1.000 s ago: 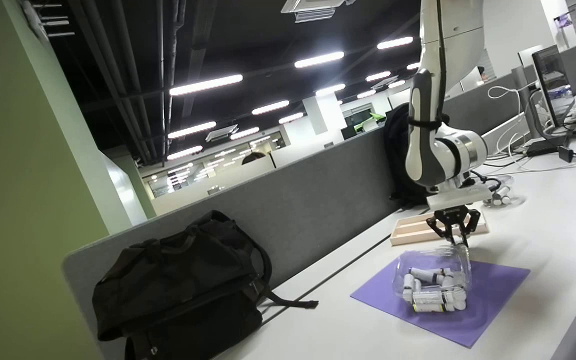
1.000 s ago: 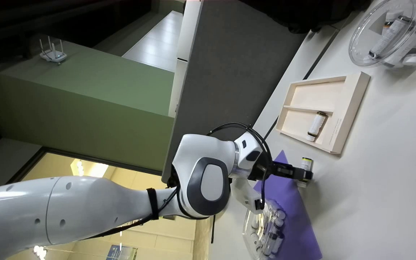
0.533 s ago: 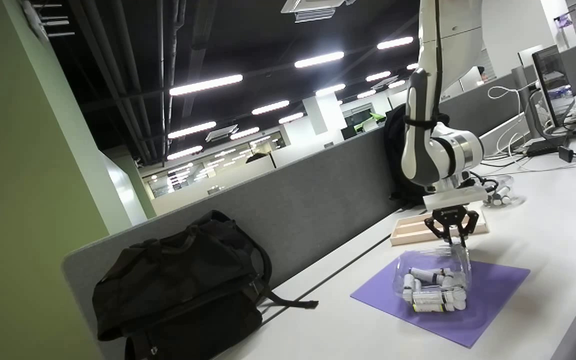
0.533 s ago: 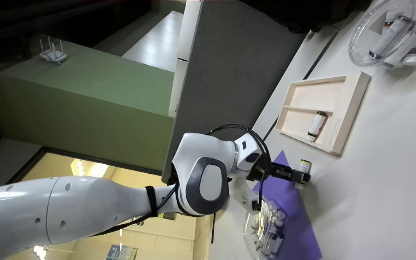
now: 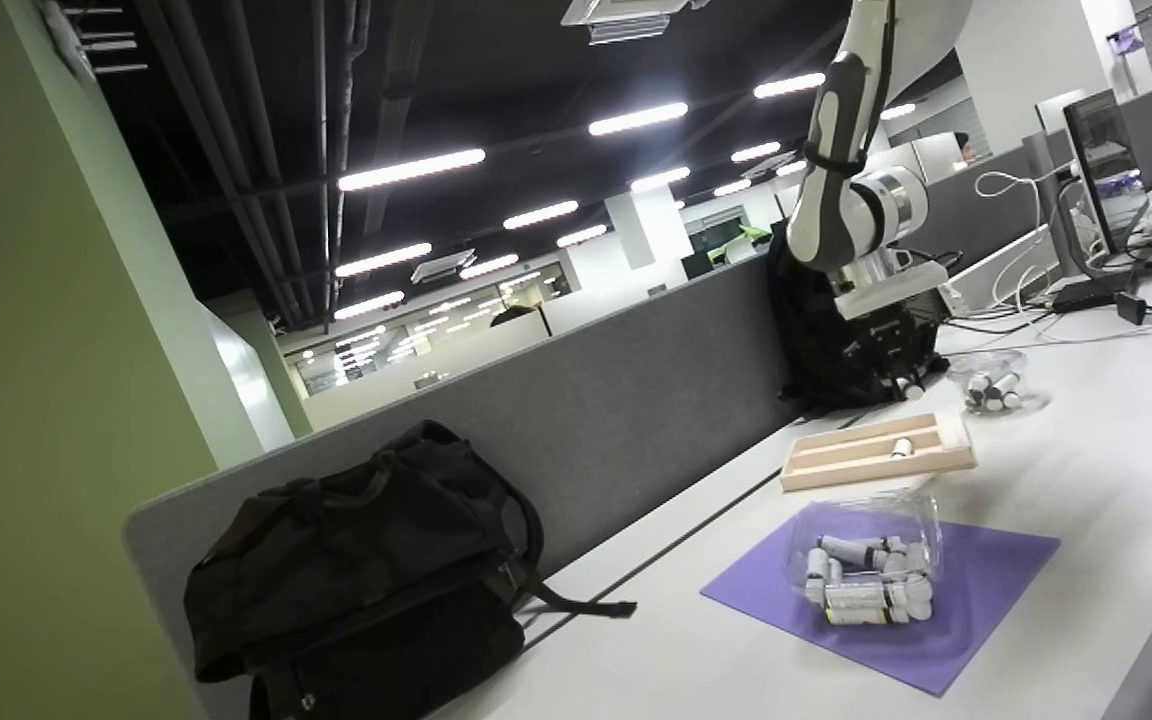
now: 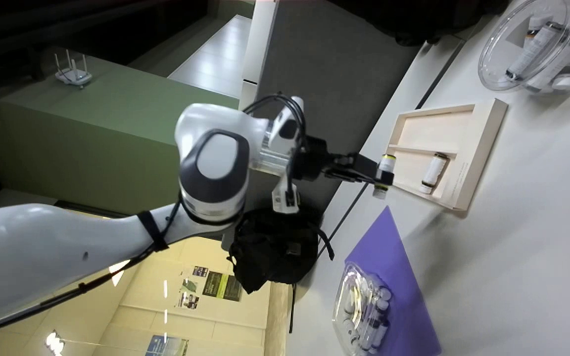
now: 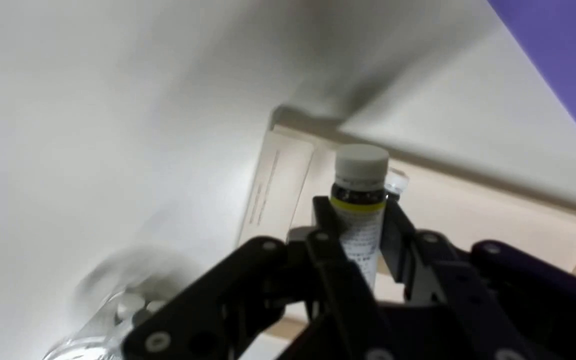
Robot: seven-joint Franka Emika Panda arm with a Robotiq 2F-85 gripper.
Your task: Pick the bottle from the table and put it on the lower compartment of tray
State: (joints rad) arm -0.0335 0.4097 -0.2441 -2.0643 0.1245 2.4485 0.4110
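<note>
My gripper [image 6: 385, 178] is shut on a bottle [image 6: 387, 162] with a white label, yellow band and white cap. It holds the bottle in the air above the table [image 6: 527, 237]. In the wrist view the bottle [image 7: 359, 205] sits between the fingers [image 7: 355, 217], cap outward, with the tray [image 7: 273, 195] below and behind it. The light wooden tray [image 6: 483, 148], also in an exterior view [image 5: 798, 478], has two compartments. A second bottle [image 6: 434, 172] lies in the compartment nearer the purple mat. The tray is partly hidden by the gripper in the wrist view.
A purple mat [image 5: 996, 570] carries a clear container [image 5: 806, 530] of several bottles. Another clear container [image 6: 488, 69] of bottles stands beyond the tray. A grey divider panel [image 5: 656, 400] runs along the table, with a black backpack [image 5: 366, 570] against it.
The gripper has lifted the bottle off the table from beside the mat. It has moved up and toward the divider and tray, uncovering the tray and its second bottle in an exterior view.
</note>
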